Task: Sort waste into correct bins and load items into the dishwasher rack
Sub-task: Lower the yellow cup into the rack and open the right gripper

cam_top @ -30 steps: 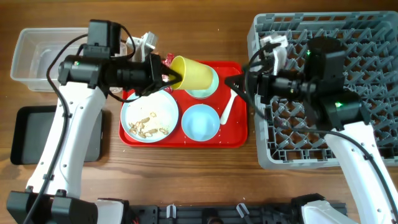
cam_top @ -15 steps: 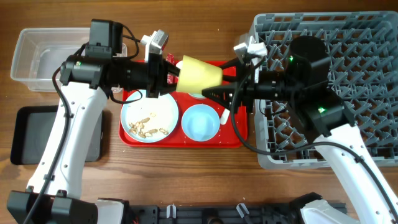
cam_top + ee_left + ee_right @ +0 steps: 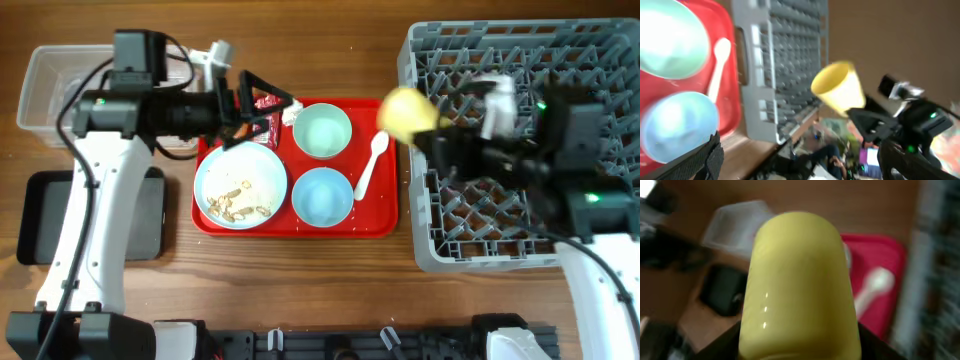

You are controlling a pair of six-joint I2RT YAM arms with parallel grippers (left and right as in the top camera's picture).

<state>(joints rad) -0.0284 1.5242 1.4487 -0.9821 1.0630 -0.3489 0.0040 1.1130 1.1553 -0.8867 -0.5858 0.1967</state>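
My right gripper is shut on the small yellow cup, which it holds on its side above the left edge of the grey dishwasher rack. In the right wrist view the cup fills the frame between my fingers. My left gripper stands open and empty over the back left of the red tray, by the red wrapper. On the tray lie the plate with beige food scraps, two pale bowls and the white spoon. From the left wrist the cup shows ahead, clear of my fingers.
The red tray sits mid-table. A clear tub stands at the back left, with the black tray in front of it. The rack takes up the right side. Both wrist views are blurred.
My left gripper let go of the yellow cup, opened wide and drew back left. My right gripper closed on the cup and carried it right to the rack's edge.
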